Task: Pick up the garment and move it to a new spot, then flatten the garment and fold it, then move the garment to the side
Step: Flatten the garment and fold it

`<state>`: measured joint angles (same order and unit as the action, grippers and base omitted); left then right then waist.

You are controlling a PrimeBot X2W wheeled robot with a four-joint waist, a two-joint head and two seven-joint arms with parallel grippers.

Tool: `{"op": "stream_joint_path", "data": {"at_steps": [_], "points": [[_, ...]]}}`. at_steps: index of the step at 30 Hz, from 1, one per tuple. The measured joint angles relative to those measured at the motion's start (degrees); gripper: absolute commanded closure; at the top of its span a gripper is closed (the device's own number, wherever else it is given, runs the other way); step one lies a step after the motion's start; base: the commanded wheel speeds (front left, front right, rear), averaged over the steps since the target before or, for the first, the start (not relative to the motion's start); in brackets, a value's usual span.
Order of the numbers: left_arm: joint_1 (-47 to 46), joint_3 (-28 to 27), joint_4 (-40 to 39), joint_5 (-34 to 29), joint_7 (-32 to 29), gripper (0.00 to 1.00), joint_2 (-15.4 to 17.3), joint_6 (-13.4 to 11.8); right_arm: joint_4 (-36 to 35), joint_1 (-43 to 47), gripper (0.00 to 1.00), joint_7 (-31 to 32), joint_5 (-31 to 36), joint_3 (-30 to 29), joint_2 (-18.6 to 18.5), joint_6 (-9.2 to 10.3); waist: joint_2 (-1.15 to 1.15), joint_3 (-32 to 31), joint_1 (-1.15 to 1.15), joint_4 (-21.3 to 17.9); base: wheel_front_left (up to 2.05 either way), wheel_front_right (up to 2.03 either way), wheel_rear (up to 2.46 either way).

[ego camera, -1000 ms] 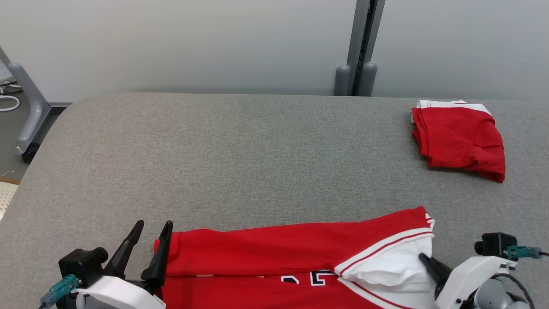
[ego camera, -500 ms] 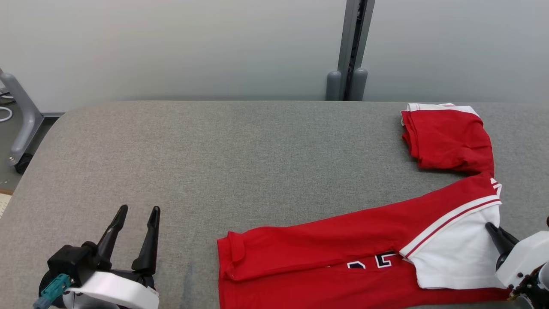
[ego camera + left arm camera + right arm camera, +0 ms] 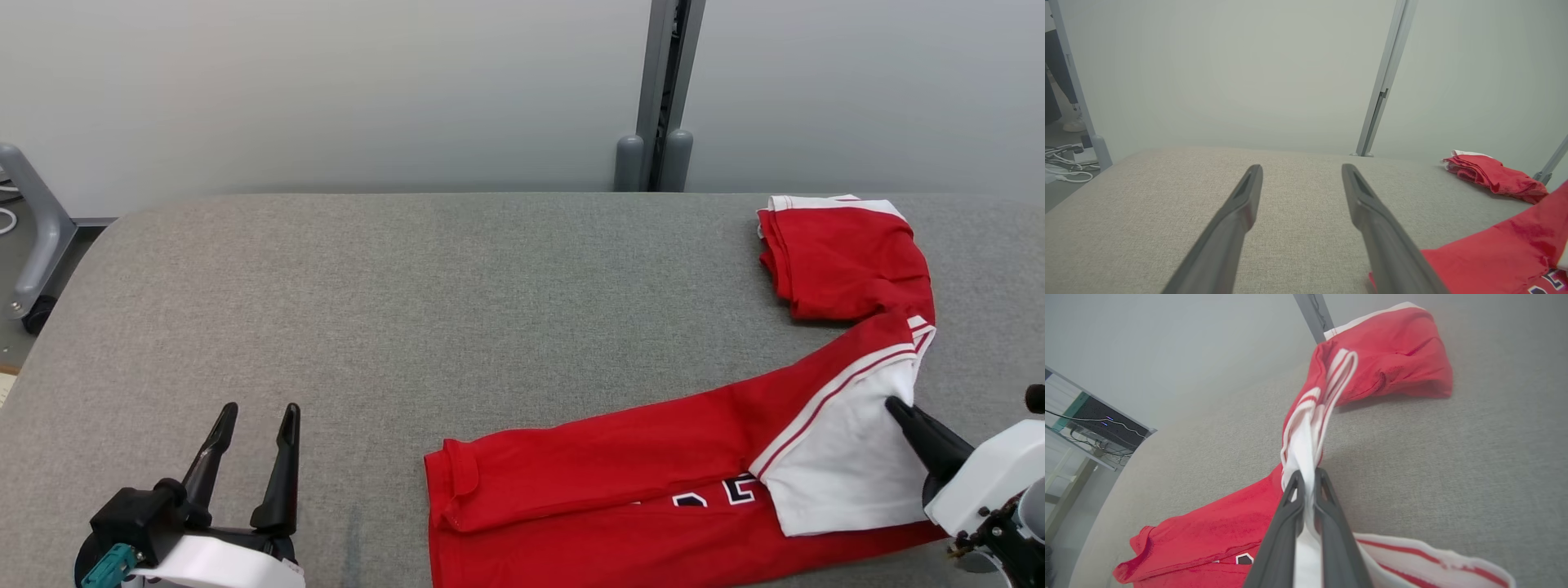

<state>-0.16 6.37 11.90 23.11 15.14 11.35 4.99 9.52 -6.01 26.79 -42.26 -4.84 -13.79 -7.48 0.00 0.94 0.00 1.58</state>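
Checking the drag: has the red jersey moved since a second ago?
Yes. The red jersey, held by the right gripper, has slid right, toward the folded red garment.

Pale grey wall [image 3: 326,90], metal post [image 3: 663,82], grey table [image 3: 408,286]

The head view looks down and forward over the desk [image 3: 490,286] toward the wall [image 3: 326,82]. The left wrist view sits low, facing that wall. The right wrist view peers closely along the right pincer [image 3: 1309,475] at the garment [image 3: 1208,526], shared by all three.
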Motion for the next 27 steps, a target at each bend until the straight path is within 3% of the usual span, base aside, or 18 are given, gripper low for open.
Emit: {"op": "stream_joint_path", "data": {"at_steps": [8,12,18,27], "points": [[0.0,-1.6,1.9,-1.8,0.0,0.00,-1.8,1.6,-10.8,3.1,1.00,5.2,-6.2,6.1,0.6,0.00,0.00,-0.4,0.00,1.6,0.00,0.00,0.00],[0.0,-1.7,2.9,-2.0,0.0,0.00,-2.8,2.0,-13.0,3.5,1.00,6.5,-8.1,9.1,0.9,0.00,0.00,-0.9,0.00,3.1,0.00,0.00,0.00],[-0.2,-1.7,3.9,-2.5,0.0,0.00,-3.1,2.3,-10.5,2.9,1.00,6.2,-11.5,13.0,4.2,0.00,0.00,-1.4,0.00,6.2,0.00,0.00,0.00],[-0.4,-1.3,4.8,-2.6,0.0,0.00,-3.4,2.4,-4.7,0.5,1.00,3.2,-16.9,16.2,5.6,0.02,0.00,-0.8,0.00,11.5,0.00,0.00,0.00]]}}
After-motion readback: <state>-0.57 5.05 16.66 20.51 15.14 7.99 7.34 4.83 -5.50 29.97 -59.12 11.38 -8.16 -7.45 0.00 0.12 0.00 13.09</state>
